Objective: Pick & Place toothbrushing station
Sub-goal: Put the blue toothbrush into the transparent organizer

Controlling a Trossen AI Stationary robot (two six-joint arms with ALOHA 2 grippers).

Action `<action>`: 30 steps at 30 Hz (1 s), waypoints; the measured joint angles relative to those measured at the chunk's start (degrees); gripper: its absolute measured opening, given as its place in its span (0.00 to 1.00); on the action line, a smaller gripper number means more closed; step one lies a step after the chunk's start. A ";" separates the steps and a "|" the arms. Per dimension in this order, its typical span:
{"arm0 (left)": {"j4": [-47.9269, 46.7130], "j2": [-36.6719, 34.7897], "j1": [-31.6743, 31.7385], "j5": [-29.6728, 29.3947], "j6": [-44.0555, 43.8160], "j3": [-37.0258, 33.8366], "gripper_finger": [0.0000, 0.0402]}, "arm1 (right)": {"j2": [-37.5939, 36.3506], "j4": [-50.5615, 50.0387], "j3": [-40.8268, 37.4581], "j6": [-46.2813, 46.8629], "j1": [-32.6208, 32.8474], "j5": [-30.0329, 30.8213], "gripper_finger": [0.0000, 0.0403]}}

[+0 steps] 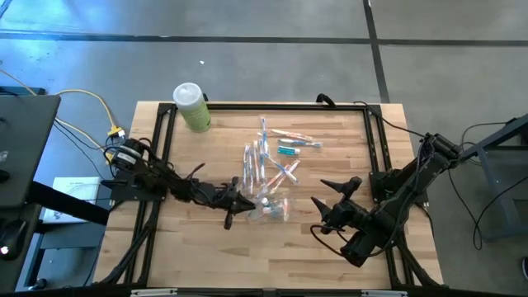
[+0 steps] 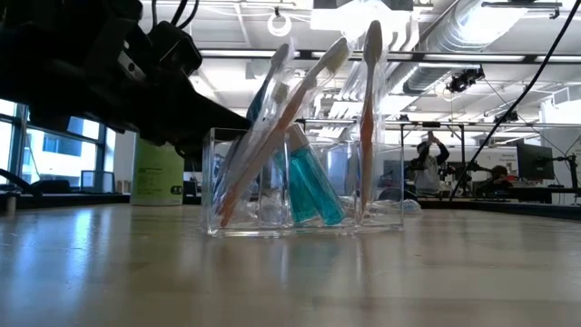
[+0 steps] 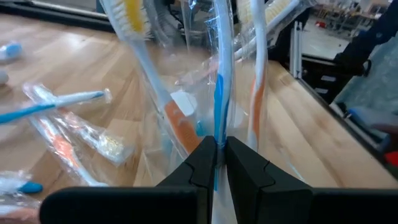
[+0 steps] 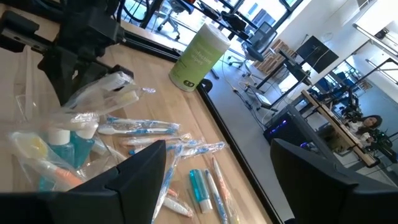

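Observation:
A small see-through holder [image 1: 276, 208] stands on the table near its middle. Several wrapped toothbrushes and teal tubes [image 2: 313, 186] lean inside it. My left gripper [image 3: 217, 152] reaches it from the table's left and is shut on a blue-and-white toothbrush [image 2: 265, 100] standing in the holder. More wrapped toothbrushes [image 1: 276, 153] lie loose on the wood beyond the holder. My right gripper [image 1: 320, 194] hangs open above the table to the right of the holder, with nothing between its fingers [image 4: 146, 165]. My left gripper pinches the blue-striped handle [image 3: 217, 121] of the wrapped toothbrush between its two fingers. The fingers come level from the table's left and lie across the handle. The toothbrush stands tilted, its lower end in the holder. Whether the holder's clear wall is also between the fingers, I cannot tell.
A light-green bottle with a white cap [image 1: 191, 106] stands at the far left corner. A dark frame rail [image 1: 280, 106] runs along the table's far edge and down both sides. Bare wood lies in front of the holder, toward the near edge.

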 joint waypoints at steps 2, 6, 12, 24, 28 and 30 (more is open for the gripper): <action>0.02 0.00 -0.52 -1.42 0.97 0.00 0.07 | 0.00 0.00 0.00 0.00 0.00 0.00 0.70; -0.01 0.00 -1.16 -2.59 2.23 0.00 0.08 | 0.00 0.00 0.00 0.00 0.00 0.00 0.70; 0.00 0.00 -1.21 -2.59 3.91 0.00 0.23 | 0.02 0.00 0.00 0.00 0.00 0.00 0.70; 1.75 0.02 -1.48 -2.57 5.61 0.00 0.40 | 0.00 -0.02 0.00 0.00 0.00 -0.10 0.70; 4.33 0.02 -3.17 -3.68 13.37 0.00 0.41 | 0.01 -0.05 0.00 -0.02 -0.01 -0.23 0.70; 5.98 0.02 -4.65 -6.22 18.19 0.00 0.41 | 0.00 -0.21 0.00 -0.02 -0.01 -0.26 0.70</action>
